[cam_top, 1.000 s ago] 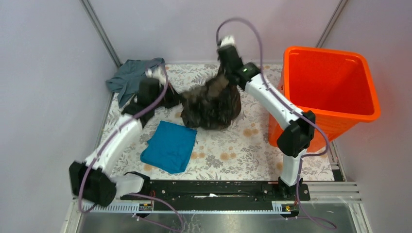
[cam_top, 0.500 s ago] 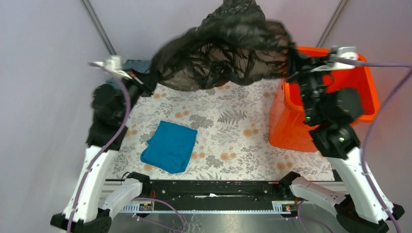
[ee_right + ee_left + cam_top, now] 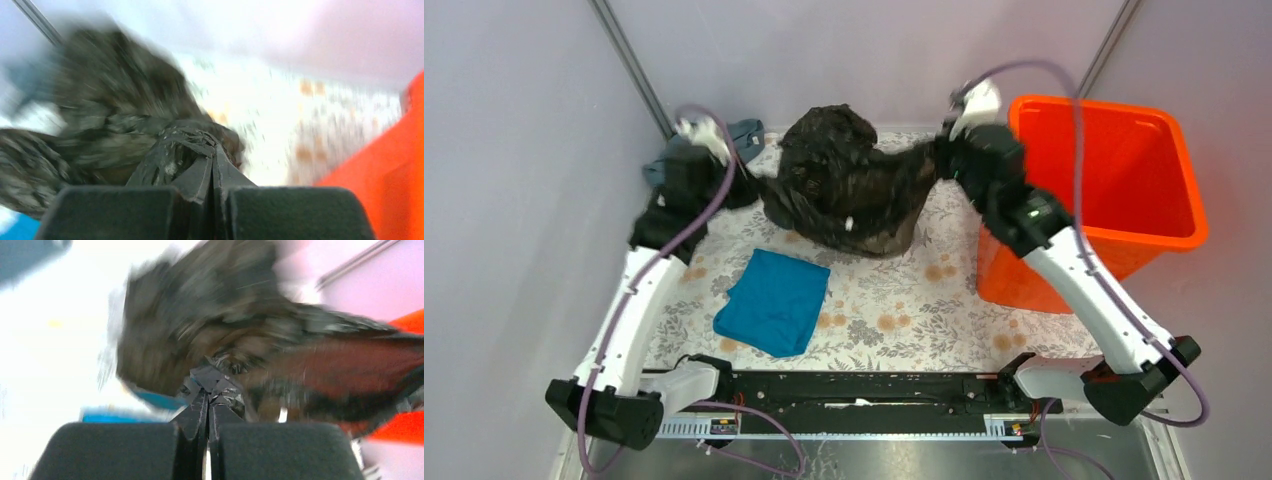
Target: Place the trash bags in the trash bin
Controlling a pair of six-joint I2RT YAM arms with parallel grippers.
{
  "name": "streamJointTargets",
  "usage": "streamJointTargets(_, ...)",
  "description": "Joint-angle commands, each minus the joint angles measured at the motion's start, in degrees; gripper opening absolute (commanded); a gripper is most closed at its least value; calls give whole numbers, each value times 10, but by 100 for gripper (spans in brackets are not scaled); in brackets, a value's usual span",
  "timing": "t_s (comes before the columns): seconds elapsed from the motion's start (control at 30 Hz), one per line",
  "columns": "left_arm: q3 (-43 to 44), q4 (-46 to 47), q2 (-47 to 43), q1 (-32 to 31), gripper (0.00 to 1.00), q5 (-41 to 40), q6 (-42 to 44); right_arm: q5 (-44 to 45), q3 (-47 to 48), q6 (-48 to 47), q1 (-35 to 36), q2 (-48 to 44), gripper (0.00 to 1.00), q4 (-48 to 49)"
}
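Observation:
A black trash bag [image 3: 849, 195] hangs bunched between my two grippers over the back middle of the table. My left gripper [image 3: 742, 188] is shut on its left edge; in the left wrist view the jaws [image 3: 208, 385] pinch black film, with the bag [image 3: 225, 320] blurred behind. My right gripper [image 3: 944, 160] is shut on its right edge; the right wrist view shows the jaws [image 3: 214, 150] closed on crumpled film [image 3: 115, 115]. The orange trash bin [image 3: 1164, 235] stands at the right, just beyond my right gripper, and shows in the right wrist view [image 3: 395, 175].
A folded blue cloth [image 3: 773, 300] lies on the flowered table cover [image 3: 904, 300] at front left. A grey-blue cloth [image 3: 749, 132] lies at the back left corner. Purple-grey walls and metal posts close in the table.
Both arms swung the bag high, spread wide toward the bin, then came back down; it now hangs bunched low over the table, left of the bin.

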Motion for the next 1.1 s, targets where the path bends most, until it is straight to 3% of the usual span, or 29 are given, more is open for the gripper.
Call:
streamJointTargets(0.0,262,43,18,4,0,47,29,-42,256,-21,0,-10,0,7)
streamJointTargets(0.07,288,86,-8,3,0,60,22,-83,276,-9,0,-41,0,15)
streamJointTargets(0.2,110,188,-148,3,0,-17,-12,-95,104,7,1,-158,0,103)
streamJointTargets(0.33,-70,103,-209,3,0,-69,-44,-27,-62,46,1,-208,0,50)
streamJointTargets(0.5,-182,4,-209,4,0,-70,-35,-69,-170,101,0,-215,0,11)
streamJointTargets(0.57,-165,4,-193,4,0,-89,-28,-55,-156,90,0,-202,0,20)
streamJointTargets(0.63,-93,20,-159,4,0,-82,-16,-34,-98,62,0,-171,0,25)
streamJointTargets(0.77,185,32,-47,4,0,-31,-11,-42,102,-20,1,-80,0,20)
streamJointTargets(0.87,362,61,-9,4,0,13,-31,-68,267,-28,1,-36,0,-4)
streamJointTargets(0.97,342,178,-69,4,0,44,-52,-120,288,-1,1,-74,0,42)
streamJointTargets(1.07,188,276,-176,4,0,12,-57,-164,143,20,1,-161,0,144)
